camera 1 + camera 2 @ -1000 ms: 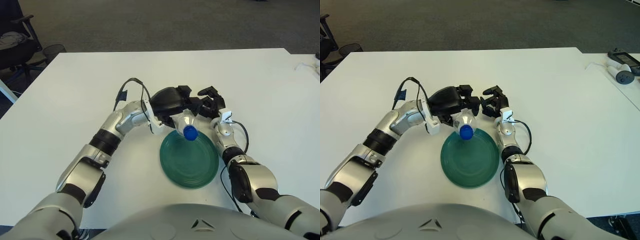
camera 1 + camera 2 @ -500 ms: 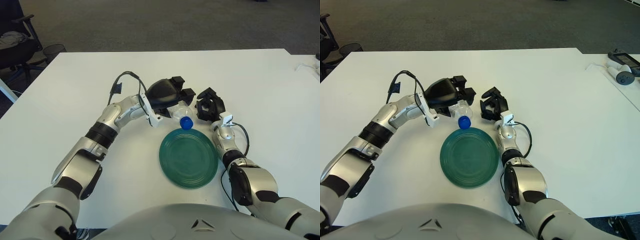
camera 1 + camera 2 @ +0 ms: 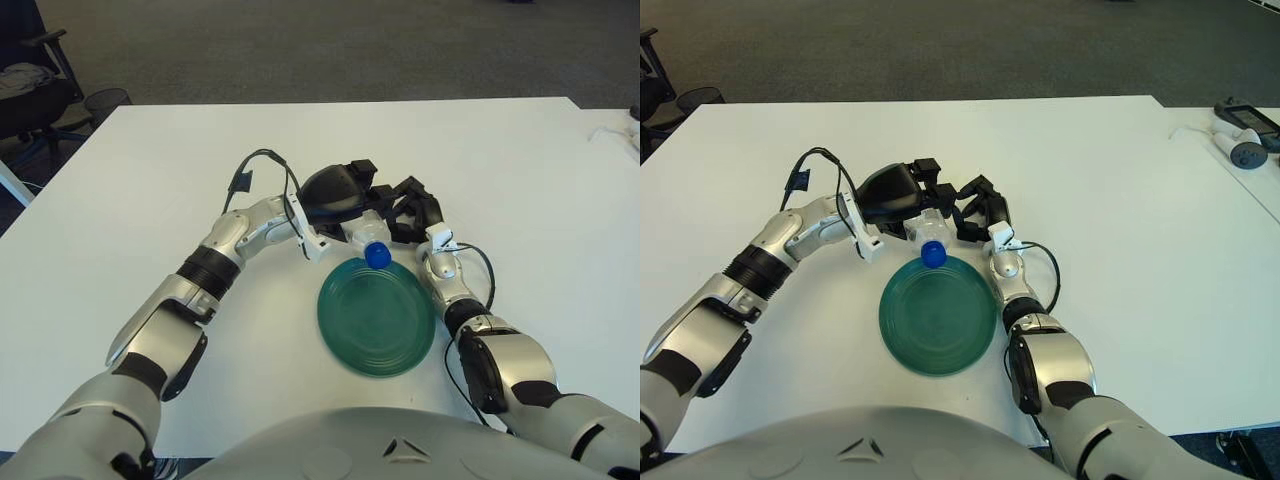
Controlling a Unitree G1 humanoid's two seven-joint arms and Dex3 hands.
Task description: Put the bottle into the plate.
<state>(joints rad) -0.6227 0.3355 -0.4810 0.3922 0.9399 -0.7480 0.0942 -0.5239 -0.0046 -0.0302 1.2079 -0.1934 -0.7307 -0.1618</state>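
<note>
Just above frame centre, the left hand [image 3: 340, 195], fingers curled around the bottle [image 3: 368, 243], is bringing its blue cap back over the green plate's [image 3: 377, 318] far rim; right hand [image 3: 410, 212] closing in alongside, grip unclear.

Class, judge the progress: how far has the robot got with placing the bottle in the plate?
Done: the left hand has grasped the clear plastic bottle with a blue cap. In hand: its cap shows at the far rim of the round green plate, the right hand close beside. Left: lay it inside and let go.
</note>
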